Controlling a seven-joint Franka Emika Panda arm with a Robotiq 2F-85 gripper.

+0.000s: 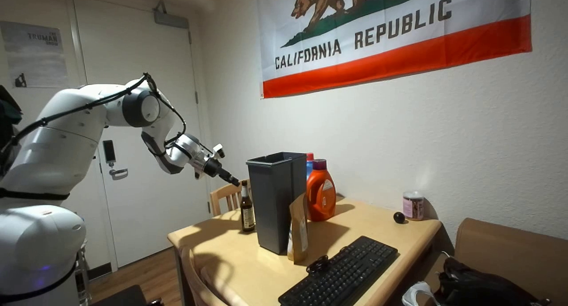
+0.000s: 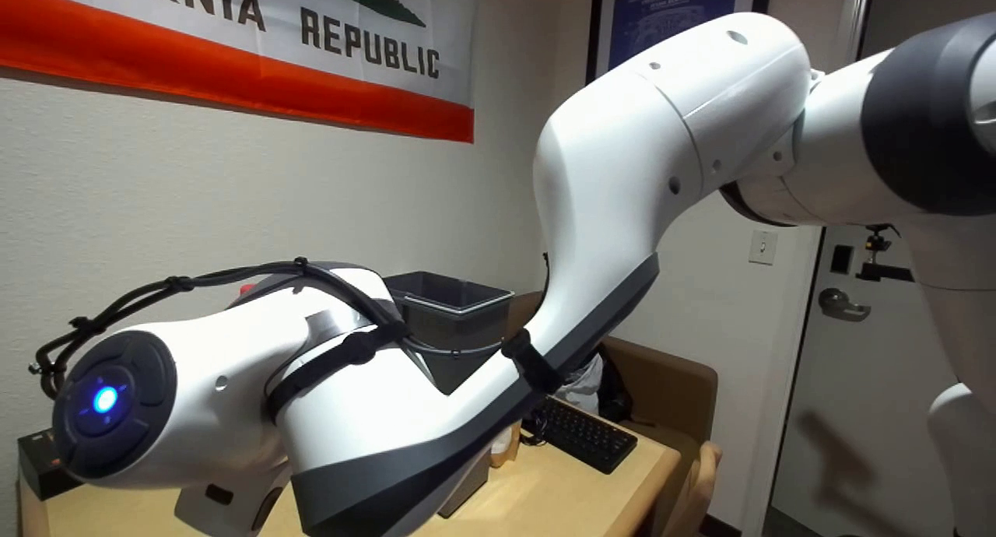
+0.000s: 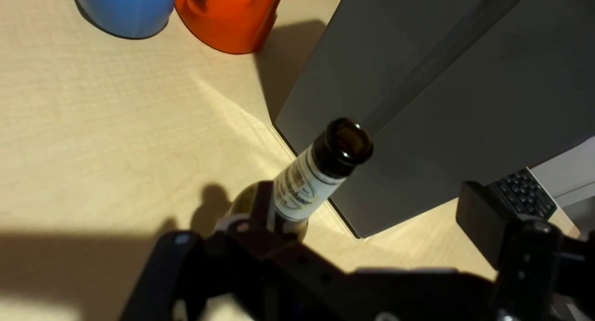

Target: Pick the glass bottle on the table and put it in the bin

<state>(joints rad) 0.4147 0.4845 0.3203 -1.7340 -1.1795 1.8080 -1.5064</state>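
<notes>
While the pincer hung spread wide near its mouth, the glass bottle stood upright on the bench, just beside the bin; in the wrist view, the pincer partly hid the bottle's shoulder, though contact could not be told.

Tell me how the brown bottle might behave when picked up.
The glass bottle could tip if nudged, standing tall on a narrow base. Being glossy glass, it's probably rigid but breakable. Its mouth looks uncapped, so any contents might spill.
</notes>
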